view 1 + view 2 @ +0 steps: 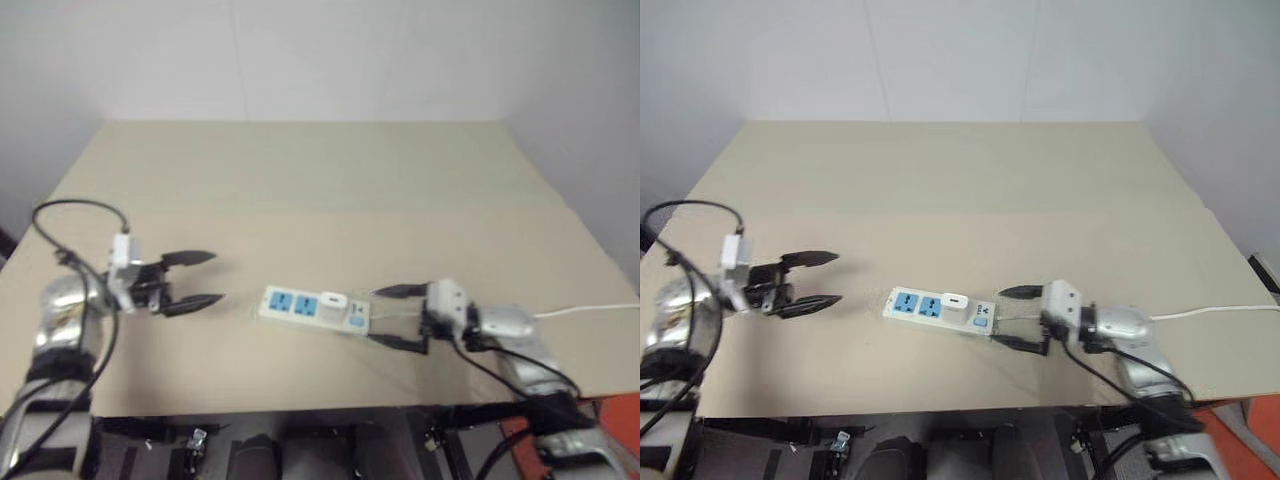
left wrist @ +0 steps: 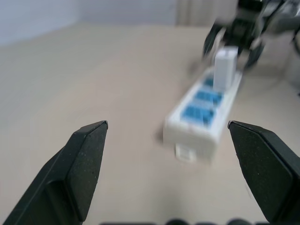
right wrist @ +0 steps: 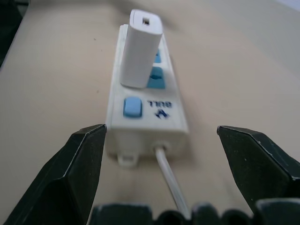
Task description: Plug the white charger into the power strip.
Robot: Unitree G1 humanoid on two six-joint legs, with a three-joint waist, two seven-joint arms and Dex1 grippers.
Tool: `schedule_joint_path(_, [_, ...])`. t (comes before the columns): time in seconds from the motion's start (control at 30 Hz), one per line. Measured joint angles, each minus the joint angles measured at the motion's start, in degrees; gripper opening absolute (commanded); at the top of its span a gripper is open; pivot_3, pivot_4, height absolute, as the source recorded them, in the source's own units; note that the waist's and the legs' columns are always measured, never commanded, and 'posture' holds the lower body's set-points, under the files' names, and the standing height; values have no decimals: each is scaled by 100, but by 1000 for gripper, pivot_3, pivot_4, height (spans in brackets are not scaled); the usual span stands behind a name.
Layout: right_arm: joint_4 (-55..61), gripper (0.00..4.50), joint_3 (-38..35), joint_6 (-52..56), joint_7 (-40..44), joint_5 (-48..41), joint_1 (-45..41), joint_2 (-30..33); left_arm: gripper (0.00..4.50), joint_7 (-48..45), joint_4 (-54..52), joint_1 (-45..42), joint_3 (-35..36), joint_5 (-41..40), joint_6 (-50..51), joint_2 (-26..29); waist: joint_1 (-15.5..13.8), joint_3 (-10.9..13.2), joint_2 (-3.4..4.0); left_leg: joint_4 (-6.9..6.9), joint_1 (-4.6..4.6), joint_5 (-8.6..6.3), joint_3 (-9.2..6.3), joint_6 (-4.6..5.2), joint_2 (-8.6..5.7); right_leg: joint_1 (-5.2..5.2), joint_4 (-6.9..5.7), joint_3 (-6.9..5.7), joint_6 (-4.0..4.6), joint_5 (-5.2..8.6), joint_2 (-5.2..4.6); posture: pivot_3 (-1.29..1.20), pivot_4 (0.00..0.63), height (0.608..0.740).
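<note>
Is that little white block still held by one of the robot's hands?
No: the white charger stands plugged into the power strip, with both pairs of fingers open and apart from it.

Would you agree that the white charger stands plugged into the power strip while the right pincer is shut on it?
Not quite: the right pincer is open, clear of the white charger, which does stand plugged into the power strip, as the right wrist view shows.

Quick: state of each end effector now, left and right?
Left end effector: open, holding nothing.
Right end effector: open, holding nothing, off the power strip.
</note>
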State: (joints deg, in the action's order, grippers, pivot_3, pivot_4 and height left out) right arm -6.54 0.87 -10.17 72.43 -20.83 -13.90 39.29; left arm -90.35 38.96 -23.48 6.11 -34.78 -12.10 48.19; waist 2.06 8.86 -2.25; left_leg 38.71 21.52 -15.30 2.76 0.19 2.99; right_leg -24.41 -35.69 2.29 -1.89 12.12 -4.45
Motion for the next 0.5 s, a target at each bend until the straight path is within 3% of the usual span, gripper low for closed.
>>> schedule_joint_path(0.23, [144,4439,-532,138,414,-311,223,682,4500,255,-621,765,728,114,93,227,-123,5,2,2,-12,1,8,-1,5,3,-6,-2,-6,11,1,0,150,740])
schedule_joint_path(0.5, [305,4439,-602,822,181,-297,377,751,4500,793,-1134,996,848,369,94,-82,-136,5,1,3,-10,1,13,-1,4,4,-5,1,7,3,1,0,150,740])
